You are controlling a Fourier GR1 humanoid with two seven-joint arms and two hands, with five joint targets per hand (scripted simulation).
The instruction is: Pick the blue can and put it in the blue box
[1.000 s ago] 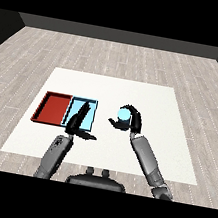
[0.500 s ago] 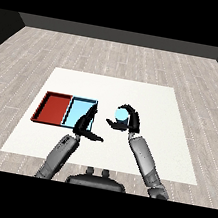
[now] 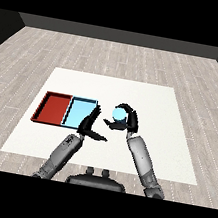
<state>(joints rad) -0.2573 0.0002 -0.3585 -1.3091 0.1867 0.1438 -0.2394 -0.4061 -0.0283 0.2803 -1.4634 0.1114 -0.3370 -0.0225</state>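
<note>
The blue can [image 3: 118, 114] shows as a pale blue round top inside my right hand [image 3: 126, 120], whose fingers and thumb curl round it just right of the table's middle. The light blue tray [image 3: 79, 112] lies to the can's left, with a gap of white table between them. My left hand [image 3: 89, 124] hovers by the tray's near right corner with its fingers straight and its thumb pointing right, holding nothing. The can's lower body is hidden by my right hand.
The red tray [image 3: 53, 108] lies against the light blue tray's left side. The white table [image 3: 157, 104] spreads wide behind and to the right of my hands. Grey plank floor surrounds it.
My right hand has carried the can leftward toward the trays. My left hand has slid right, off the light blue tray to its near right corner.
</note>
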